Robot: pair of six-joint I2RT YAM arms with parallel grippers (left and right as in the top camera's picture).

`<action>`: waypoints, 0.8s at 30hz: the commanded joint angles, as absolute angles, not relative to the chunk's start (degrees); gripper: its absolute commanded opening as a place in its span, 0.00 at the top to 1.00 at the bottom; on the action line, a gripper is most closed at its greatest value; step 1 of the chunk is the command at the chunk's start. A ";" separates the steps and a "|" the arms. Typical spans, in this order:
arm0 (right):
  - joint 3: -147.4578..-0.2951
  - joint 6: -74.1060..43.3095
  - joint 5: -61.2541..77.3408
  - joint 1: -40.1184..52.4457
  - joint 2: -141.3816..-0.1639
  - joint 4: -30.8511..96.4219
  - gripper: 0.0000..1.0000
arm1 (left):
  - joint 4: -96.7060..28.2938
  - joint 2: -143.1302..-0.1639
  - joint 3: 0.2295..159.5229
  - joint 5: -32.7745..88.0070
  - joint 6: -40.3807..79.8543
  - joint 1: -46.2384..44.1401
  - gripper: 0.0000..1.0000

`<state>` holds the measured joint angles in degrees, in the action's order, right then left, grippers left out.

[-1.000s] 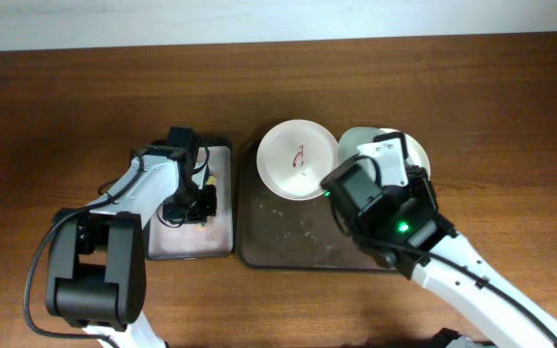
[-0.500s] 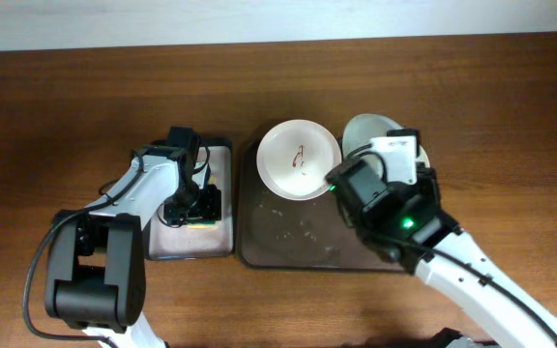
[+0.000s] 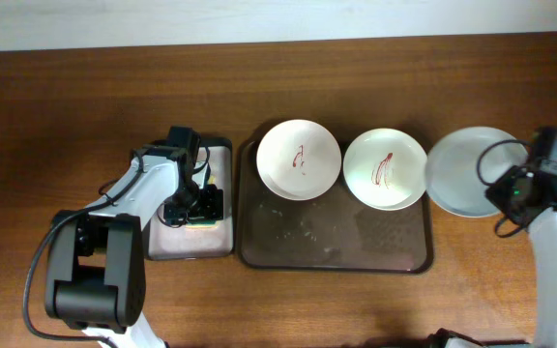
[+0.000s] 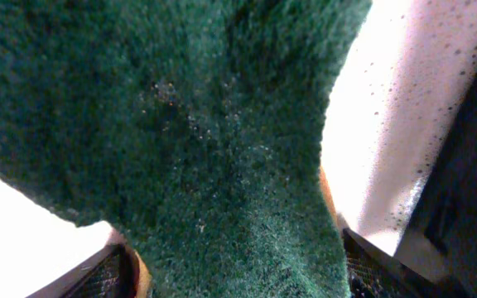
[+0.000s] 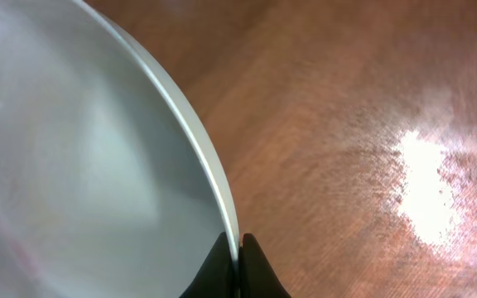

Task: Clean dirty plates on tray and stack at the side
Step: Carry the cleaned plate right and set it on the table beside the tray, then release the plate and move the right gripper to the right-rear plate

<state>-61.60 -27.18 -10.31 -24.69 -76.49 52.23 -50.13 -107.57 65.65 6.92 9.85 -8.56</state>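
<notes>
Two arms wide apart, right end effector [image 5: 238, 255] pinched on plate [image 5: 73, 149] rim, left end effector [image 3: 193, 205] at sponge [image 4: 180, 124], grip unclear

A dark green scouring pad [image 4: 197, 141] fills most of the frame, its fibres coarse and flecked with pale specks; a thin orange layer [image 4: 328, 194] shows along its lower edges. The left gripper [image 4: 238, 277] has its dark fingers [image 4: 106, 271] at the bottom corners, one pressed against each side of the pad. To the right lies a pale pink surface [image 4: 396, 124] dotted with dark specks, bounded by a black rim [image 4: 470, 165]; lower left is glaring white.
</notes>
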 commanded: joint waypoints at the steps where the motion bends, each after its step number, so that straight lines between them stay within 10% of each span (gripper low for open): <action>1: -62.67 -27.92 -7.03 -31.00 -81.76 51.79 0.96 | -49.74 -108.92 63.94 6.22 9.32 -8.19 0.26; 7: -62.67 -27.92 -6.79 -36.27 -90.15 50.46 0.96 | -49.74 -108.92 63.94 6.24 9.34 -8.19 0.26; 11: -62.67 -23.88 1.30 -36.25 -91.24 47.31 0.55 | -49.74 -108.92 63.94 6.24 9.32 -8.19 0.26; 17: -62.67 -7.68 17.37 -29.39 -91.39 39.16 0.86 | -49.76 -108.92 63.94 6.24 9.32 -8.19 0.25; 24: -62.67 -0.30 10.83 -19.00 -96.88 35.68 0.90 | -49.76 -108.92 63.94 6.22 9.32 -8.19 0.25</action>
<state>-61.73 -3.81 15.27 -21.61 -93.76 36.23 -50.13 -107.57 65.65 7.07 9.85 -8.54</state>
